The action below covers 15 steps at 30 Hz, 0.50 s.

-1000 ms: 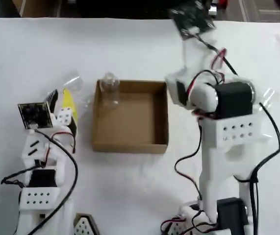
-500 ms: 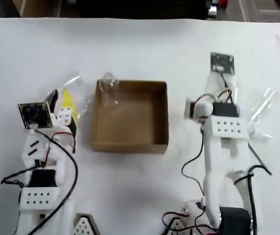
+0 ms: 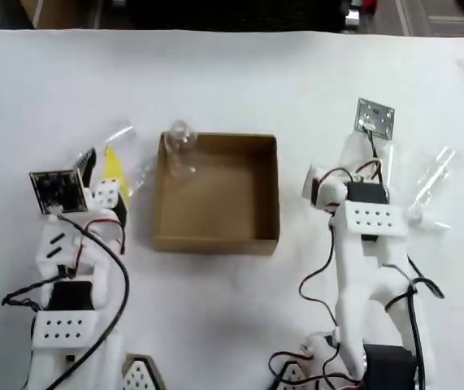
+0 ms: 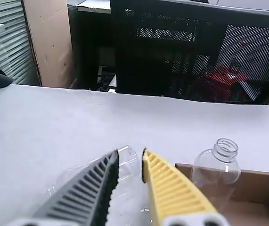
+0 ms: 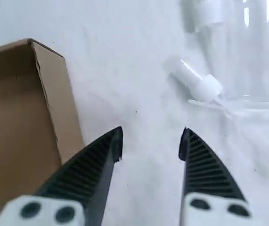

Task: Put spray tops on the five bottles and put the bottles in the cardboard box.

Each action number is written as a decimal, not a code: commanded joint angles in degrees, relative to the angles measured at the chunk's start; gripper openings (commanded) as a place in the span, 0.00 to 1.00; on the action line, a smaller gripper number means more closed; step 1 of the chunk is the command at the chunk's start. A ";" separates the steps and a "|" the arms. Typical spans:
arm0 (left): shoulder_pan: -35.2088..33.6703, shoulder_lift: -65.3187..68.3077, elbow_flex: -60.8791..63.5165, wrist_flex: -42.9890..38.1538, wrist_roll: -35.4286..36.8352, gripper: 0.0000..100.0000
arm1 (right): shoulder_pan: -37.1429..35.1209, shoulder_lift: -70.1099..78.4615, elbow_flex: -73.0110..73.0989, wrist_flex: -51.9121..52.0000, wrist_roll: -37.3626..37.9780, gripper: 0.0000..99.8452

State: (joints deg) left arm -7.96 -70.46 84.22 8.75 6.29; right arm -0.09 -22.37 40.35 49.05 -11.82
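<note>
**Right gripper**: the jaws are spread wide and hold nothing. They are poised over the bare bench, just beside the wall of the cardboard box.

The nearest spray top lies flat on the bench beyond the jaw tips, on the side away from the box and apart from both jaws. Its long axis runs obliquely to the jaw opening, so a wrist rotation is probably required before closing. The clear bottles lie just past it. The right arm is the nearer arm to this spray top.

**Left gripper**: the jaws are narrowly parted, with the gap empty and a lying bottle on the bench beyond the tips.

One uncapped bottle stands upright in a corner of the box.

No brand, label or legible writing appears on the box or the bottles.
</note>
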 commanded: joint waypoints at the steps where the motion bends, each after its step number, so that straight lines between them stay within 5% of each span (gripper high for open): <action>1: 0.22 -0.13 -0.79 -1.23 0.09 0.08 | 0.40 -1.89 2.73 -7.25 -2.64 0.18; 15: 7.25 -0.13 -0.62 1.67 -7.21 0.08 | 0.57 -2.51 7.03 -14.46 -2.73 0.18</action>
State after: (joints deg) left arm -2.15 -70.46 84.22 9.98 0.40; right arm -0.09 -22.37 47.91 35.69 -14.20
